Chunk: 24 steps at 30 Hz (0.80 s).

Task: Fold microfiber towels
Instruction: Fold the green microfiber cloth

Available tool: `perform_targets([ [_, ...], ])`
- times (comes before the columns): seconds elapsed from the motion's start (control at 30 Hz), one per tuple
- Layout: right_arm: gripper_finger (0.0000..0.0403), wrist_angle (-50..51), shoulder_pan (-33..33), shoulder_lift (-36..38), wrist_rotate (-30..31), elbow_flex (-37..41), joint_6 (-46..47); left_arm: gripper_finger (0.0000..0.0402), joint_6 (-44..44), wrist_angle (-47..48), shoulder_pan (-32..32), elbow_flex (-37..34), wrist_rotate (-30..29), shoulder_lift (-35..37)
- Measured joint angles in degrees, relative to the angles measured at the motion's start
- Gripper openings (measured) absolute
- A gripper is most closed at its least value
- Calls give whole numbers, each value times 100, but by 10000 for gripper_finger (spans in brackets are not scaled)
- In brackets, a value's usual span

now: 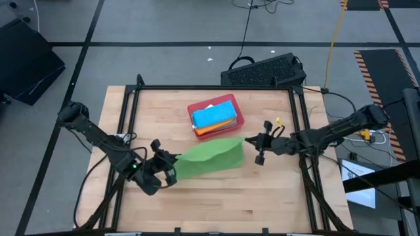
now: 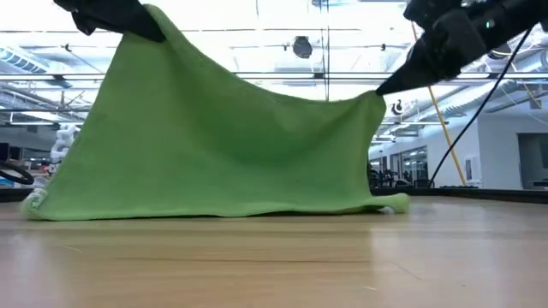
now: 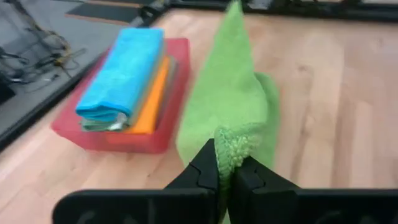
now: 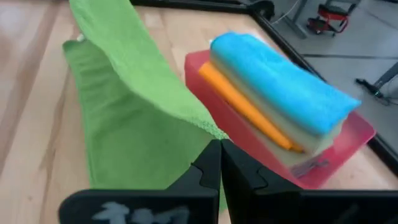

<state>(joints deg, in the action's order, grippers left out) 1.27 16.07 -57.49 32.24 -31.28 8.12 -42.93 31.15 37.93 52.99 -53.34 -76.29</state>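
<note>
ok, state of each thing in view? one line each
bright green microfiber towel: held up by two corners, lower edge on the table
left gripper: shut on one towel corner
right gripper: shut on the other corner
red rectangular plastic tray: on the table, holding a stack
folded towel stack: bright blue on top, orange below
</note>
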Motion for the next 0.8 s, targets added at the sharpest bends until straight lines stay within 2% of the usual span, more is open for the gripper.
perform_targets([
  [0.1,0,-36,-78,2,-248,134,136,4,95,31,11,0,384,0],
  [0.23,0,-11,-69,2,-803,140,340,14,8,185,63,0,668,0],
  [0.47,0,-43,-71,-185,-868,142,451,4,-140,390,257,0,817,-66],
  [0.53,0,-196,-42,-233,-1061,144,542,7,-219,294,317,0,815,-61],
  [0.6,0,-379,69,-238,-1301,131,730,13,12,-185,409,0,824,-63],
  [0.67,0,-310,247,-228,-1483,-4,914,14,599,-1045,533,0,945,-57],
  [0.8,0,169,782,-186,-1387,-706,986,4,1830,-2808,753,0,1485,-57],
])
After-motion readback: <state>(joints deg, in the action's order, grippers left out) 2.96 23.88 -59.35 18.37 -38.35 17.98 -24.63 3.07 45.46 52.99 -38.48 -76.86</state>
